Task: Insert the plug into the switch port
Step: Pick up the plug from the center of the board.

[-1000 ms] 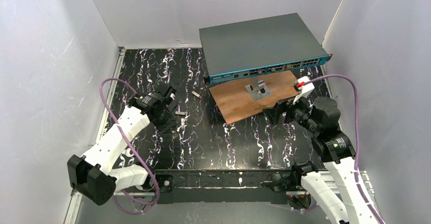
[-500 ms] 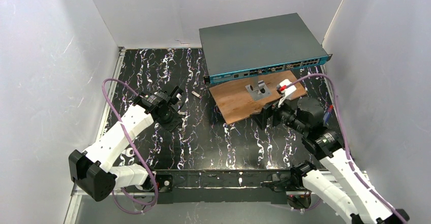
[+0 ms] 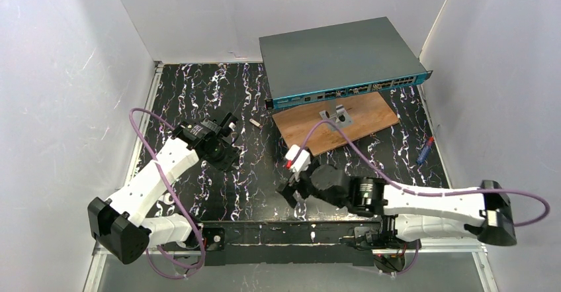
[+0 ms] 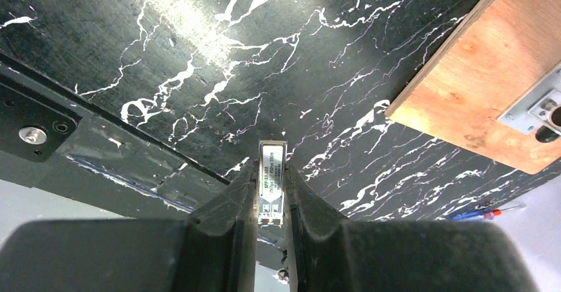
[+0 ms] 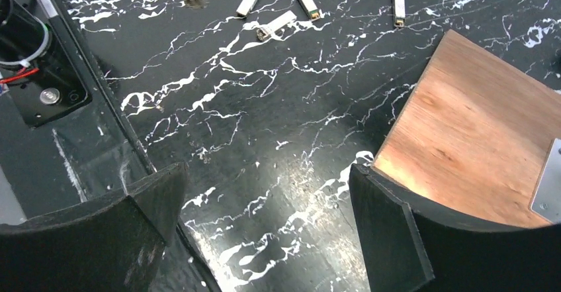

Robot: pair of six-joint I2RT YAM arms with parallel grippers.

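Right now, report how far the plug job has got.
Done: the left pincer is shut on the small silver metal plug. In hand: it holds it over the black marbled table, short of the wide dark grey metal switch. Left: carry it to the teal port strip and insert it. Right pincer: open, empty.

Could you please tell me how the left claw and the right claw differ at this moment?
The left claw is shut on a small silver plug; the right claw stands wide open and empty. The left claw hangs over the left half of the mat, the right claw near the wooden board. Both are black.
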